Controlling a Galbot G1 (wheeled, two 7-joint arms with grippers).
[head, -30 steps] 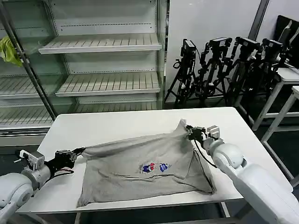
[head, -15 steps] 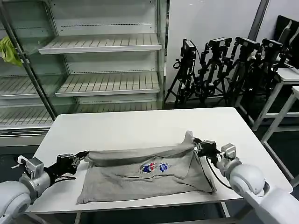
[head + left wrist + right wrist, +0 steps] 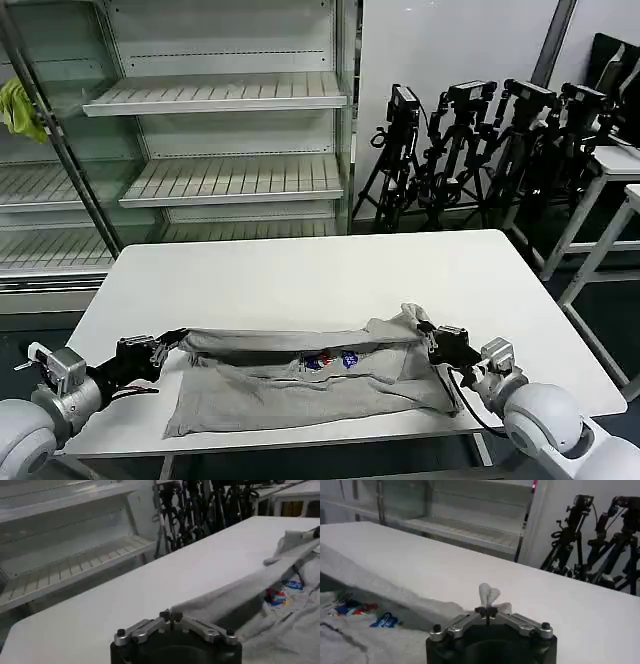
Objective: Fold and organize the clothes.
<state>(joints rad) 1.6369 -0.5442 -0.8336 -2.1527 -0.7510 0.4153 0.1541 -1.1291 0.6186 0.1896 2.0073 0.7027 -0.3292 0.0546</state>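
I am pinching the grey T-shirt [image 3: 300,372] at both ends: my left gripper [image 3: 160,345] is clamped on its left edge, my right gripper [image 3: 428,338] on its right edge. The shirt is lying between them on the near half of the white tabletop [image 3: 300,275], its top edge doubled toward me over the chest print [image 3: 330,361].

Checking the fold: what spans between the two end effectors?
In the head view, the grey T-shirt's lifted edge stretches from left end effector to right end effector.

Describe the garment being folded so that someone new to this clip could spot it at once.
On the white table in front of the shelving, near its front edge, lies a light grey T-shirt, stretched between the left gripper and right gripper. A small red-and-blue chest print marks it out.
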